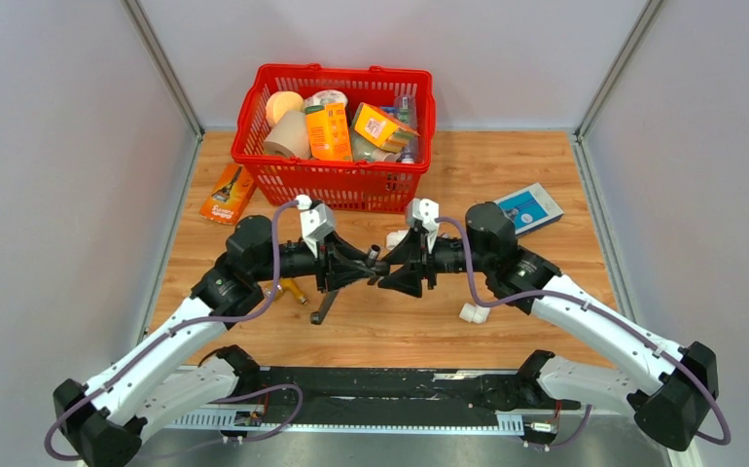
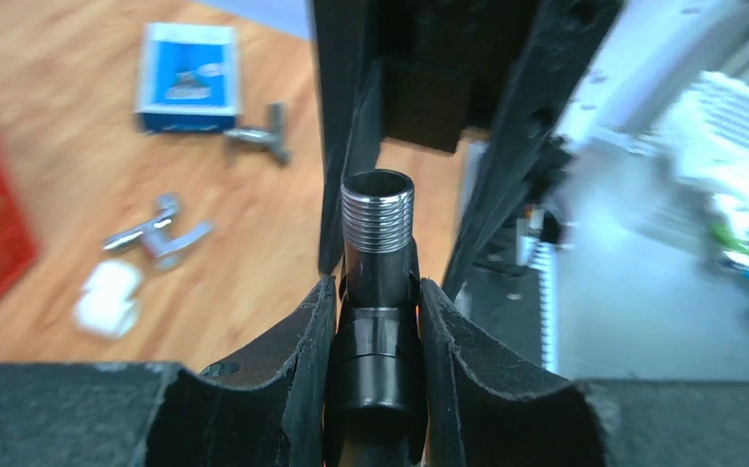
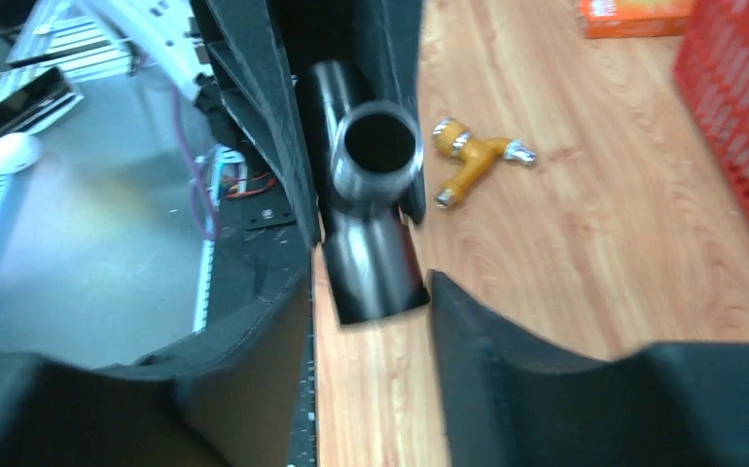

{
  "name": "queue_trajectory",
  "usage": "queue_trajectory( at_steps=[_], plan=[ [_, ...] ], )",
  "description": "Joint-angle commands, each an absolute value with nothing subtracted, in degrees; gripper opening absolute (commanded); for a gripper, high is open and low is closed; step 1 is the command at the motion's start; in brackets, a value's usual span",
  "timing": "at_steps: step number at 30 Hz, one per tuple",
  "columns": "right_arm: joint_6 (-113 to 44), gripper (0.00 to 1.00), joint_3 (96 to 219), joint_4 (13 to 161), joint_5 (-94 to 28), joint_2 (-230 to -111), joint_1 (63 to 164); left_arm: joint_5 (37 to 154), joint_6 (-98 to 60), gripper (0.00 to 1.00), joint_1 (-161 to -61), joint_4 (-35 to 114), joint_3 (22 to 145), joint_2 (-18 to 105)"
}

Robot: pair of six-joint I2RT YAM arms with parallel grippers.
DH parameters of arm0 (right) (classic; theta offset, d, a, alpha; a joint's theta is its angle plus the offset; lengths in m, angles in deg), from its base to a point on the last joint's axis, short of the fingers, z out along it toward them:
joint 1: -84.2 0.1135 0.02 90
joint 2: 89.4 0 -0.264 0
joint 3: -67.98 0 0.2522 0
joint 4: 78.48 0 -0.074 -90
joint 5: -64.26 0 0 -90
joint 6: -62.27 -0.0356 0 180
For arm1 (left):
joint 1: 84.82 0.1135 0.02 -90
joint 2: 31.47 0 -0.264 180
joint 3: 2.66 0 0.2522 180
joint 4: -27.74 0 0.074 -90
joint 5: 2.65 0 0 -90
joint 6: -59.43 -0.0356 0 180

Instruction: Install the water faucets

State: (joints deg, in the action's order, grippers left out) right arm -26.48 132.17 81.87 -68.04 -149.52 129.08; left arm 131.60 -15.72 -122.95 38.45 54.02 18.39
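My left gripper (image 1: 351,269) is shut on the body of the dark grey water faucet (image 2: 377,321), held above the table's middle. The faucet's threaded end (image 2: 377,206) sticks out past the fingertips, and its slim spout (image 1: 326,307) hangs down toward the wood. My right gripper (image 1: 392,276) faces it from the right. In the right wrist view the fingers (image 3: 507,370) stand apart with bare wood between them. The faucet's blunt end (image 3: 375,277) sits just at their tips, with its open tube mouth (image 3: 380,144) behind.
A red basket (image 1: 337,185) full of groceries stands at the back. An orange box (image 1: 228,195) lies at the left and a blue box (image 1: 529,207) at the right. White elbow fittings (image 1: 474,313), a gold valve (image 3: 473,156) and chrome parts (image 2: 157,232) lie on the wood.
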Motion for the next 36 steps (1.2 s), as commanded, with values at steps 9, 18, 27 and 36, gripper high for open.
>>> queue_trajectory(
  at_steps=[9,18,27,36],
  plan=[
    [-39.4,0.87,131.6,71.5,-42.2,-146.3,125.2,90.0,-34.3,0.0,-122.0,49.9,54.8,1.5],
    [-58.9,0.91,127.9,48.9,-30.5,-149.4,111.9,79.5,-35.7,0.0,-121.9,46.3,48.7,-3.3],
    [-71.6,0.87,117.3,42.4,-29.5,-145.8,100.5,77.9,-36.1,0.0,-121.9,45.8,45.6,-8.4],
    [-76.2,0.77,113.8,41.2,-24.8,-144.7,99.1,77.9,-36.2,0.0,-121.9,45.5,44.9,-8.6]
  ],
)
